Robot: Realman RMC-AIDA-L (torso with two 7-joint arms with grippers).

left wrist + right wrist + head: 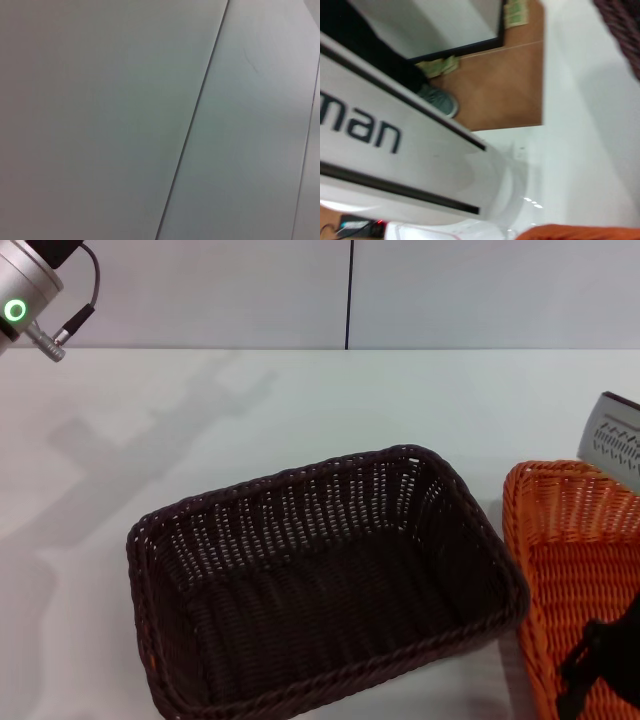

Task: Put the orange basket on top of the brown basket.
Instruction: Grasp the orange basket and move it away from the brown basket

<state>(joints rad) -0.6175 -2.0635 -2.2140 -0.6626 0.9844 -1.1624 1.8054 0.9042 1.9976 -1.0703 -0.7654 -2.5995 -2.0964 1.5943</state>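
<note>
The brown basket (320, 590) stands empty on the white table, in the middle of the head view. The orange basket (570, 530) stands just to its right, close beside it and cut off by the picture's edge. My right gripper (598, 665) shows as a black shape over the near part of the orange basket, with a grey arm part (612, 438) behind the basket's far rim. The right wrist view shows a strip of the orange basket's rim (580, 232) and a corner of the brown basket (626, 30). My left arm (25, 290) is raised at the far left; its gripper is out of view.
The white table (300, 410) stretches behind and left of the baskets to a pale wall. The right wrist view shows my white body panel (395, 150) and the brown floor (500, 85) past the table's edge. The left wrist view shows only wall panels (100, 120).
</note>
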